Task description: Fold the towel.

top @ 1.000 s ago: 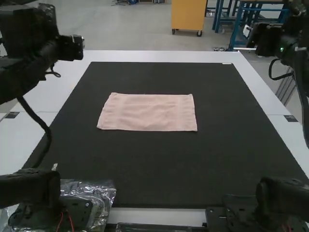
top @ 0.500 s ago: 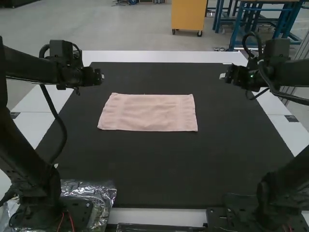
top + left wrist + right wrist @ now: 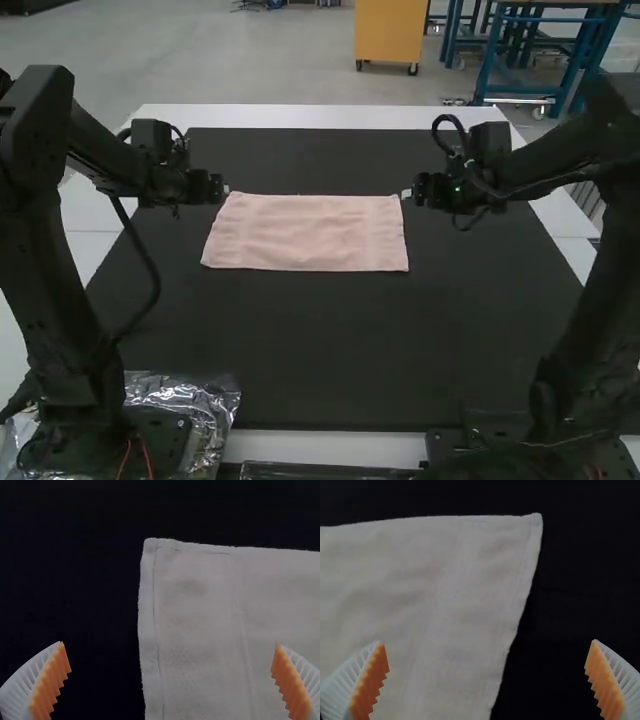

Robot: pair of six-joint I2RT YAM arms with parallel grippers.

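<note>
In the high view my left gripper (image 3: 224,189) hovers by the far left corner of the pink towel (image 3: 306,234), and my right gripper (image 3: 406,194) is by its far right corner. The towel lies flat as a wide rectangle. My left gripper (image 3: 171,655) is wide open in its wrist view, with the towel's edge (image 3: 200,630) beneath the gap between its fingers. Likewise open, my right gripper (image 3: 487,655) has a corner and side edge of the towel (image 3: 465,605) under it. Neither holds any cloth.
A black mat (image 3: 320,340) covers most of the white table (image 3: 330,115). Clear plastic wrapping (image 3: 215,400) lies at the near left, beside the left arm's base.
Both arms have come down and inward from the sides, bringing the grippers to the towel's far corners. The towel has not visibly moved.
</note>
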